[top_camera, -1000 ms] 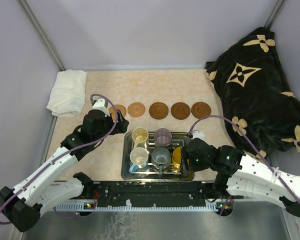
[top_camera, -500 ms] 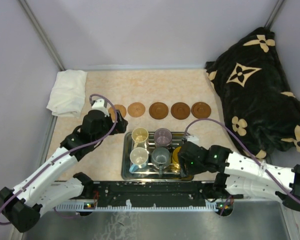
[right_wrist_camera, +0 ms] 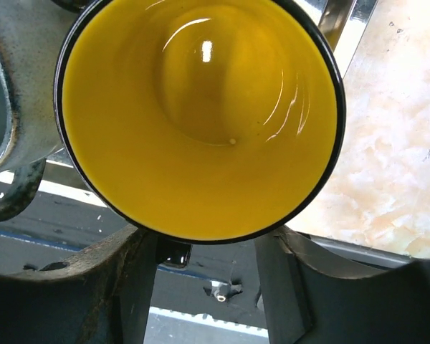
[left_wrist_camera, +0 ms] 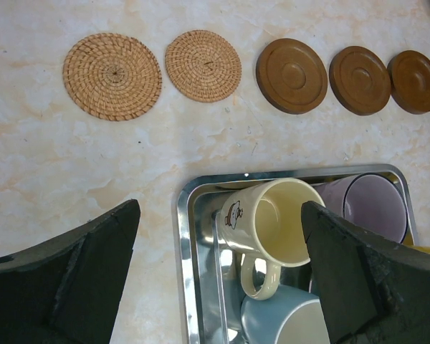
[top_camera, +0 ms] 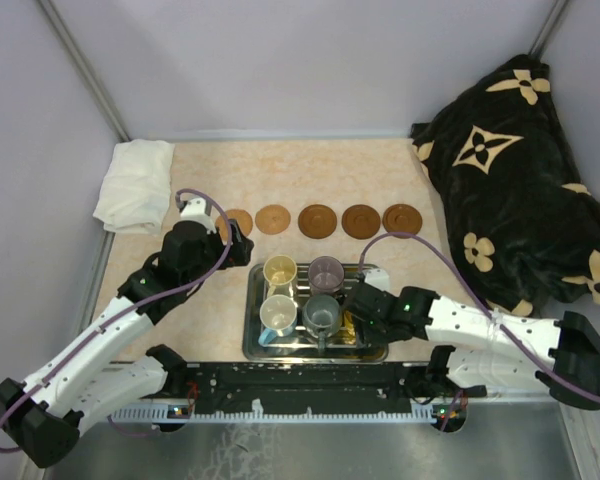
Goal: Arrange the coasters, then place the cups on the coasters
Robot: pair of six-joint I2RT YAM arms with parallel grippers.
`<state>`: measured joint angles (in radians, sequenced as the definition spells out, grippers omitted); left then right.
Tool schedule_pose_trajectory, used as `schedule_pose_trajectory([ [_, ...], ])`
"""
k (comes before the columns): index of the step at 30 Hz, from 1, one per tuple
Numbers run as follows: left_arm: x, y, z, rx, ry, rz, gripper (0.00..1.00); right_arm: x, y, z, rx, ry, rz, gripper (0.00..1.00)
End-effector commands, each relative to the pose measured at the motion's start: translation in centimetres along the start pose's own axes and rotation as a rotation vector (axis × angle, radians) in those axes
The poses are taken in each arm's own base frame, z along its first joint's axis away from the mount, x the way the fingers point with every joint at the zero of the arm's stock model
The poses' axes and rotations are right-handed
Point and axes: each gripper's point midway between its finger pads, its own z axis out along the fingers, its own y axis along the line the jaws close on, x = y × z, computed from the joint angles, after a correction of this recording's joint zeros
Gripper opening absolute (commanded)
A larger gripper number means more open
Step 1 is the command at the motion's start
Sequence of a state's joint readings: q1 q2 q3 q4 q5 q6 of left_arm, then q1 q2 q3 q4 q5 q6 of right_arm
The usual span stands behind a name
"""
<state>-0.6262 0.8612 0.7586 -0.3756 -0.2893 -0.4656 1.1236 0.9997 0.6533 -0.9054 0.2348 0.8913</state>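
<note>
Five round coasters lie in a row behind the tray: two woven ones [left_wrist_camera: 112, 76] [left_wrist_camera: 203, 65] and three dark wooden ones [left_wrist_camera: 292, 75] [left_wrist_camera: 360, 70] [left_wrist_camera: 414, 81]. The metal tray [top_camera: 248, 335] holds the cups: cream-yellow [top_camera: 280, 270], purple [top_camera: 326, 271], white with blue [top_camera: 278, 315], grey [top_camera: 321, 315] and orange-yellow [right_wrist_camera: 201, 115]. My left gripper [left_wrist_camera: 221, 283] hangs open above the tray's left rim and the cream cup [left_wrist_camera: 276, 222]. My right gripper [right_wrist_camera: 206, 251] is low at the orange-yellow cup's near side. A dark glossy part of that cup sits between its fingers [right_wrist_camera: 140, 287], with a gap on the right.
A folded white cloth [top_camera: 135, 185] lies at the back left. A black cushion with beige flowers [top_camera: 510, 190] fills the right side. Grey walls close the back and the left, and the arms' base rail [top_camera: 300, 385] runs along the near edge.
My right arm has turned a little and come down over the tray's near right corner, onto the orange-yellow cup, and its jaws have narrowed. The left arm has barely moved.
</note>
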Motion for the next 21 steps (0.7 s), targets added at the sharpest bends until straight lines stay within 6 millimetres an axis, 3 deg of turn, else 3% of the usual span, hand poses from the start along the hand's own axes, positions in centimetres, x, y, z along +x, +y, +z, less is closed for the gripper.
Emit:
schedule_pose_trajectory([
  [1,0.3,0.6,-0.3,-0.019,-0.002,0.017,0.99,-1.6,0.9,-0.1,-0.007,-0.065,0.024,0.52],
  [14,0.7,0.7,0.1,-0.023,0.0,0.006,0.99,-2.0,0.5,0.9,0.048,-0.086,0.034,0.34],
  [21,1.2,0.7,0.3,-0.021,0.007,-0.003,0.99,-2.6,0.2,1.1,0.072,-0.114,0.04,0.36],
])
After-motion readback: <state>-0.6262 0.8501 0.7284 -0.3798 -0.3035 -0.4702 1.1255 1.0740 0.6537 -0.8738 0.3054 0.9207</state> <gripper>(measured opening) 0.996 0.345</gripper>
